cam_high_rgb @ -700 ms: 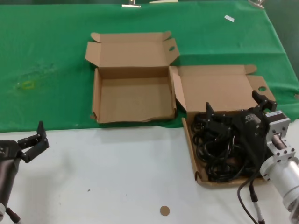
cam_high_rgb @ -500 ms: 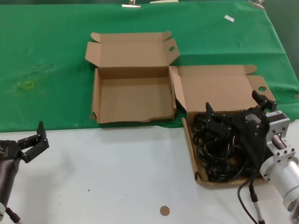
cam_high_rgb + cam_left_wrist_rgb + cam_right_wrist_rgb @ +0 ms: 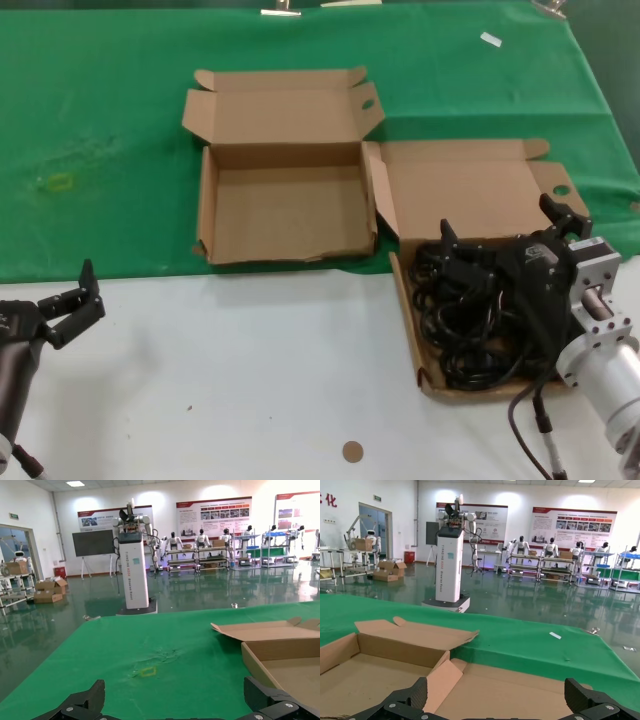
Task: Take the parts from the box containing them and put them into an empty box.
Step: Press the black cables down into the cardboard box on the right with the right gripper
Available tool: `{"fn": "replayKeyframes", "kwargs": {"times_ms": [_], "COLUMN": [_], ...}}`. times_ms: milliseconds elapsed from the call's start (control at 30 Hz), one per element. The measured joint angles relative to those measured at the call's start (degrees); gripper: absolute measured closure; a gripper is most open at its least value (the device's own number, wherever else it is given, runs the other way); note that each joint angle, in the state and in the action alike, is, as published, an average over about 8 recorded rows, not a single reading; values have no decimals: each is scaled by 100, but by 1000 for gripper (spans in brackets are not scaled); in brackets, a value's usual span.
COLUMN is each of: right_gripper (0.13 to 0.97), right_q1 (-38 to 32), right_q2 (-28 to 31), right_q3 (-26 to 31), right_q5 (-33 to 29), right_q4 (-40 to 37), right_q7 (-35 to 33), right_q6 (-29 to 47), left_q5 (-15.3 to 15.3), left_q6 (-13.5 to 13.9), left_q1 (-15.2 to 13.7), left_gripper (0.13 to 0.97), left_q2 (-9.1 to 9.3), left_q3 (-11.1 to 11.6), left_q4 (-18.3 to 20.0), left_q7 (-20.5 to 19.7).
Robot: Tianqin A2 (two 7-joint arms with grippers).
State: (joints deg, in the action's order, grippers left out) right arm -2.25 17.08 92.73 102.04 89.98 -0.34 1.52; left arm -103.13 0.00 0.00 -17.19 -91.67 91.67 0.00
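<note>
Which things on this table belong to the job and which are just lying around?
Job:
- black coiled power cords
- skewed shallow brown cardboard box holding them
- squarely set empty brown cardboard box
- right gripper, open above the cords
- left gripper, open, idle near the table's left edge

Lying about:
- small round brown disc
- white scrap on the green cloth

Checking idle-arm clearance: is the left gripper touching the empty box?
Apart. In the head view the left gripper sits open over white table, with bare surface between it and the empty box.
</note>
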Motion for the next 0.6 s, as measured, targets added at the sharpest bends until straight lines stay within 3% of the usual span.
{"fn": "replayKeyframes", "kwargs": {"times_ms": [600], "right_gripper": [129], "right_q1": [0], "right_q2": [0], "right_q3": [0], "right_q5": [0], "right_q4": [0], "right_q7": [0], "right_q6": [0], "left_q5": [0], "left_q6": [0], "left_q1": [0], "left_gripper": [162], "left_q2": [0], "left_q3": [0], "left_q4": [0], "left_q7": [0]}}
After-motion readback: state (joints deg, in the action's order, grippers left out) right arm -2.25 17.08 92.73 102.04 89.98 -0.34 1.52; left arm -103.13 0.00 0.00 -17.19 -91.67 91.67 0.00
